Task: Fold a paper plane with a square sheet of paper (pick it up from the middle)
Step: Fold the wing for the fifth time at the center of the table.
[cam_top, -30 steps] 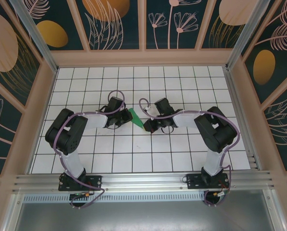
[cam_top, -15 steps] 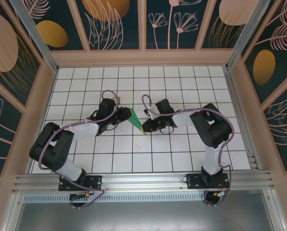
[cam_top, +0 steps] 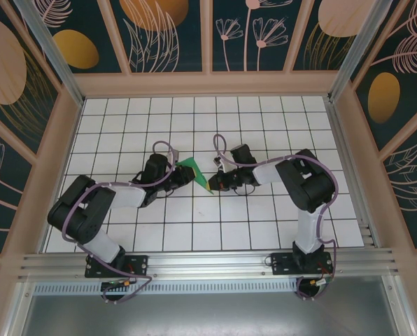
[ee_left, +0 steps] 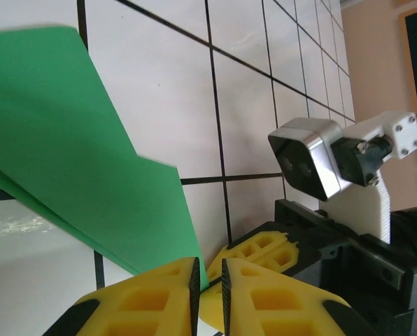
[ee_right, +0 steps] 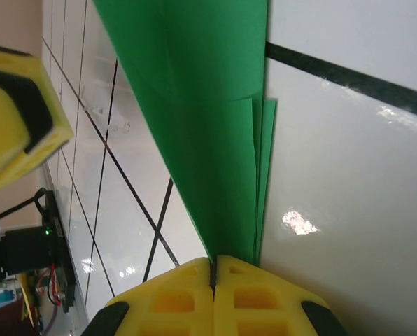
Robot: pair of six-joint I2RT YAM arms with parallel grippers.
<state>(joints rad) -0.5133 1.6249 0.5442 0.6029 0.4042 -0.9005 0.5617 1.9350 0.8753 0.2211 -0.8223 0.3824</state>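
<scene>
At the middle of the counter [cam_top: 264, 231], right jaws clamped the layered tip of the part-folded green paper [cam_top: 192, 169] and near-closed left jaws hovered above it; mid-fold, the next move likely called for pressing the crease flat.

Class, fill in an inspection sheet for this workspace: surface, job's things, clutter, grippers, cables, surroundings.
Surface: white gridded table, glossy.
Job's things: green paper, folded into layers, mid-table between the two arms.
Clutter: nothing seen.
Grippers: right gripper shut on the paper's end; left gripper nearly closed, the paper's edge at its slim gap, not gripped.
Cables: purple cables looped along both arms.
Surroundings: patterned walls on three sides; metal rail at the near edge.
</scene>
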